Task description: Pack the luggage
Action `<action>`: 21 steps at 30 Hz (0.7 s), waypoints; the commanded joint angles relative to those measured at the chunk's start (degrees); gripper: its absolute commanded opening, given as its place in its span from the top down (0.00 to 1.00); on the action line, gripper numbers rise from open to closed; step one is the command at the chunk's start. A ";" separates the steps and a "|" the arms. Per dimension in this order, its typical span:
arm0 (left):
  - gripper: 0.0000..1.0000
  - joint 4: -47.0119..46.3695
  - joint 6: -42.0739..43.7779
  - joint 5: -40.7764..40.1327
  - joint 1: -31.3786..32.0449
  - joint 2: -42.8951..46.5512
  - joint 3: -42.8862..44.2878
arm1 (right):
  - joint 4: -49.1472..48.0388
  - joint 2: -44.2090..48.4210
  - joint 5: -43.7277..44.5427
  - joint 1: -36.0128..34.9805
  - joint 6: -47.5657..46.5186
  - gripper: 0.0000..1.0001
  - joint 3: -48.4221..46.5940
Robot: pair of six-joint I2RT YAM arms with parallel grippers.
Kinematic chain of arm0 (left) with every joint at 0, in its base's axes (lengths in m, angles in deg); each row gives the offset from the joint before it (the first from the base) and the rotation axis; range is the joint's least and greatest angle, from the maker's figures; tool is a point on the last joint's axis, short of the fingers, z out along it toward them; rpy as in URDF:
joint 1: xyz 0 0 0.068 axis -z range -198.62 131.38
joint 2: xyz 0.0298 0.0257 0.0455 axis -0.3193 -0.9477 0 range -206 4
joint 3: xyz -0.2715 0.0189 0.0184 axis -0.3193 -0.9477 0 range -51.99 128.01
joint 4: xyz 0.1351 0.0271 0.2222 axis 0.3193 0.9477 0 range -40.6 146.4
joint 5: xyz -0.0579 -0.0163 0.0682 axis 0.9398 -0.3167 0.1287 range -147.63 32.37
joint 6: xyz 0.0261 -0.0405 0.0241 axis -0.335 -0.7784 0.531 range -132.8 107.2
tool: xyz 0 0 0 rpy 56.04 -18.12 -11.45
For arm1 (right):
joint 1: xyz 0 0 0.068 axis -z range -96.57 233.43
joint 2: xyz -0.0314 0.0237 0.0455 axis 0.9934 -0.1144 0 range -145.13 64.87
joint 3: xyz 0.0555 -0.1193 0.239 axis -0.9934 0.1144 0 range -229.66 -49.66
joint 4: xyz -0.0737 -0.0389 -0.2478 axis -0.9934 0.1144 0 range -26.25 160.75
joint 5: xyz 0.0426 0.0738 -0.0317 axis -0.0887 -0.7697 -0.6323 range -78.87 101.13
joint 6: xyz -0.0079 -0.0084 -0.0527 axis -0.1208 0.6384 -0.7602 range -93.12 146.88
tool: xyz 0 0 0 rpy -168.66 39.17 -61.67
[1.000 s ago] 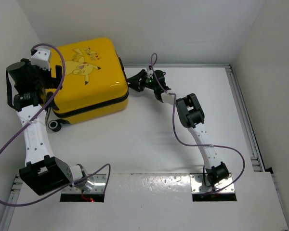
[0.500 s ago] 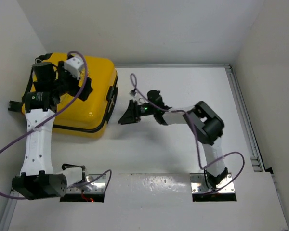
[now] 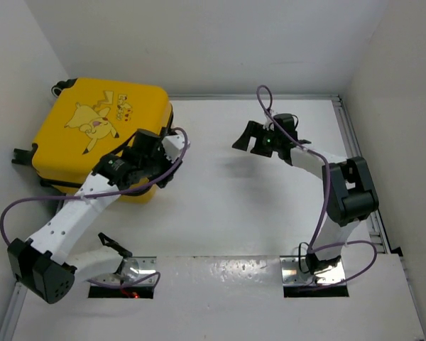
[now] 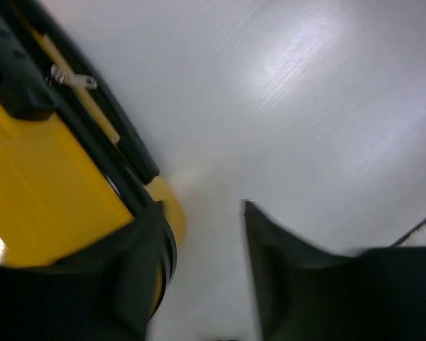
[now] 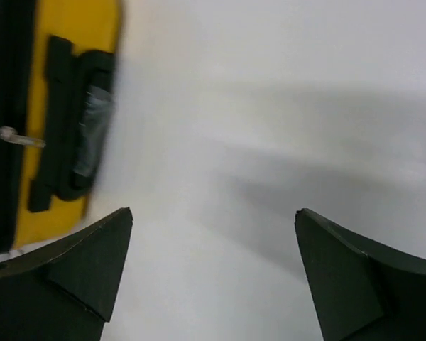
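Note:
The luggage [image 3: 99, 138] is a yellow hard-shell case with a cartoon print. It lies shut and flat at the back left of the table. My left gripper [image 3: 172, 153] hangs at its right front corner with its jaws apart. In the left wrist view one finger [image 4: 138, 270] sits against the yellow corner [image 4: 50, 206] and only bare table shows inside the left gripper [image 4: 202, 209]. My right gripper [image 3: 247, 142] hovers over the table to the right of the case, open wide and empty. The right wrist view shows the luggage's black side handle [image 5: 78, 128] ahead and left of the right gripper [image 5: 213, 213].
White walls close in the table on the left, back and right. A metal rail [image 3: 358, 163] runs along the right side. The luggage's black wheel [image 3: 21, 153] sticks out toward the left wall. Purple cables loop off both arms.
The luggage has been turned and shifted left. My left arm has come off its top down to the right front corner. My right gripper has pulled away to the right and opened wide.

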 commanded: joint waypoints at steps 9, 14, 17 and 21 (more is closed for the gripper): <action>0.33 -9.06 -14.31 -9.72 -9.72 -0.65 7.00 | -17.39 1.67 -15.53 -2.34 -14.42 0.51 2.67; 0.33 -9.06 -15.64 -15.41 -13.42 -1.18 12.57 | -35.69 -3.05 -15.53 -9.66 -20.79 0.67 1.12; 0.30 -8.54 -15.64 -19.37 -16.49 -1.80 11.96 | -41.84 -9.83 -15.36 -13.00 -20.79 0.72 -4.42; 0.24 -8.54 -16.25 -18.85 -20.36 -1.80 9.75 | -48.20 -16.42 -13.61 -17.30 -19.82 0.64 -9.96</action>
